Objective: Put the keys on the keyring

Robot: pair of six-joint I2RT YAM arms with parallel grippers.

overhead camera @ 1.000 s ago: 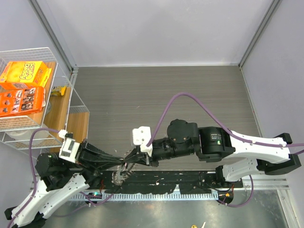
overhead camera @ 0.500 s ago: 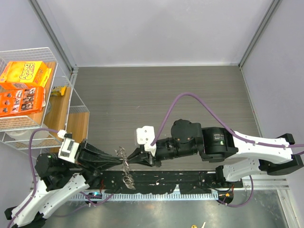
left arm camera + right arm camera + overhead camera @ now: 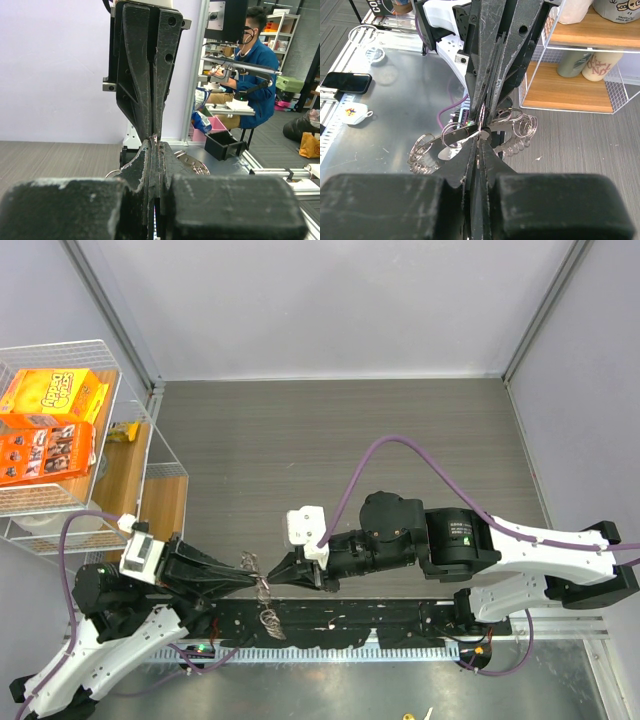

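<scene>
At 7 o'clock on the grey table, the right gripper, reaching toward 9 o'clock, and the left gripper, reaching toward 3 o'clock, meet tip to tip, both narrowed tight onto the keyring, which hangs toward 6 o'clock.

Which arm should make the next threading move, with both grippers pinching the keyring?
Right, probably: its wrist view shows the keyring and the pinch clearly, while the left gripper's view is blocked by its own fingers.
</scene>
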